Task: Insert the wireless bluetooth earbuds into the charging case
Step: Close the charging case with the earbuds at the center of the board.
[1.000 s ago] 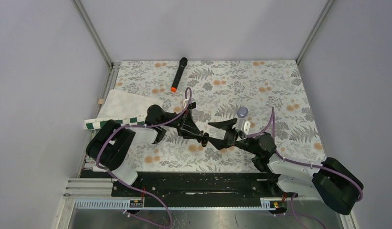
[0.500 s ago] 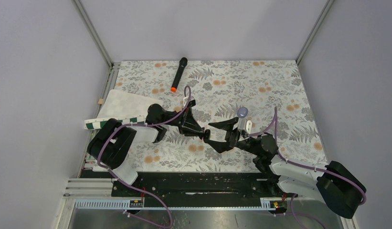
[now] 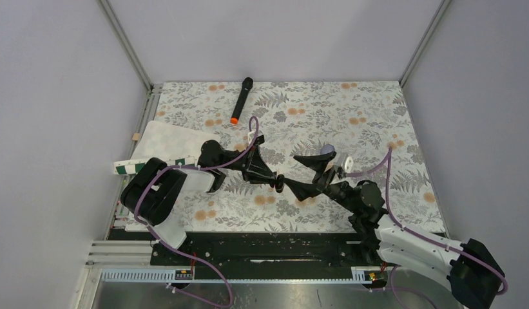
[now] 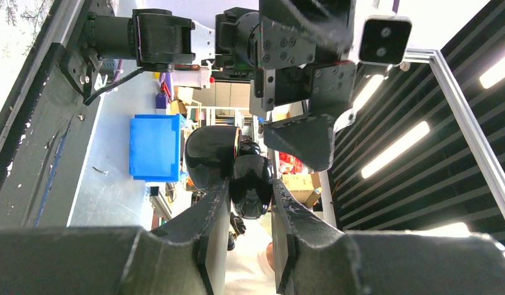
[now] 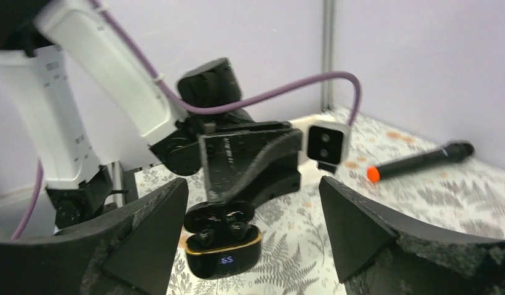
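The charging case [image 5: 224, 255] is glossy black with a gold rim, and its lid stands open. Both wireless bluetooth earbuds [image 5: 205, 234] sit side by side in its wells. My left gripper [image 3: 275, 183] is shut on the case and holds it above the table; the left wrist view shows the case [image 4: 251, 187] pinched between both fingers. The right gripper [image 3: 303, 174] stands wide open just right of the case, which lies low between its spread fingers [image 5: 148, 227] in the right wrist view without touching them.
A black microphone with an orange end [image 3: 241, 100] lies at the back of the floral table. A white board [image 3: 165, 143] rests at the left edge by the left arm. A small grey-capped object [image 3: 327, 151] stands behind the right gripper.
The right gripper's jaws have spread wider and it has drawn back to the right, away from the case. The left gripper has kept still with the case in it.
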Available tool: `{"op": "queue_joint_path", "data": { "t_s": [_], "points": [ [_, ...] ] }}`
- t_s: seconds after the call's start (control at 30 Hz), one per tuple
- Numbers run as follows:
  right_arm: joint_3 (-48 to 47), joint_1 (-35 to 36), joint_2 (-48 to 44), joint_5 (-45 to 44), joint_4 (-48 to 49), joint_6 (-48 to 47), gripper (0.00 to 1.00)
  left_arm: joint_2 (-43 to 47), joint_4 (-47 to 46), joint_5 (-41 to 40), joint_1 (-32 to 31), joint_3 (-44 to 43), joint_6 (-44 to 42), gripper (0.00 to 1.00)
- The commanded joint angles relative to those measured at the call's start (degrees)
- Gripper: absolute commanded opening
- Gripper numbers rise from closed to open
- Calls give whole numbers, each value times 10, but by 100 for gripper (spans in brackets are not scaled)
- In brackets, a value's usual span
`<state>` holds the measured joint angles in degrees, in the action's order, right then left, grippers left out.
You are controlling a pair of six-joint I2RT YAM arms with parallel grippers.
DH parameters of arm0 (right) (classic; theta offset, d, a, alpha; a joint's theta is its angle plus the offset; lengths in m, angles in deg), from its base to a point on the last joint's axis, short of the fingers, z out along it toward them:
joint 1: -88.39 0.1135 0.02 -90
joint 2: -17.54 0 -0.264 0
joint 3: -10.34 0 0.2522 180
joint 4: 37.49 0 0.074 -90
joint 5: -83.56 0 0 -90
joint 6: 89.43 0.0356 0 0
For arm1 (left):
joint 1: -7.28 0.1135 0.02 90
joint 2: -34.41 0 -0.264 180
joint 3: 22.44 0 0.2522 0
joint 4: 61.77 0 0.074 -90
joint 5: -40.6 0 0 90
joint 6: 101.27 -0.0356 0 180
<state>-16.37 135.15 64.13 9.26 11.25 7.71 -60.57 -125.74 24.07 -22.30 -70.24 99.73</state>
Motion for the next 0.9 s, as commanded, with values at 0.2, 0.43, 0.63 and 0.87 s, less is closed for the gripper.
{"op": "queue_joint_path", "data": {
  "t_s": [0.2,0.43,0.63,0.87],
  "points": [
    [-178,-21,-39,-316,-548,196,35,6,-41,-4,11,15,-47,0],
    [-143,-91,-3,-180,-635,339,57,34,60,-9,22,-9,-120,0],
    [-3,-92,101,-58,-245,529,55,53,77,-19,21,-36,-117,0],
    [-14,-93,274,17,20,642,54,49,26,-28,21,-38,-80,0]
  ]
}}
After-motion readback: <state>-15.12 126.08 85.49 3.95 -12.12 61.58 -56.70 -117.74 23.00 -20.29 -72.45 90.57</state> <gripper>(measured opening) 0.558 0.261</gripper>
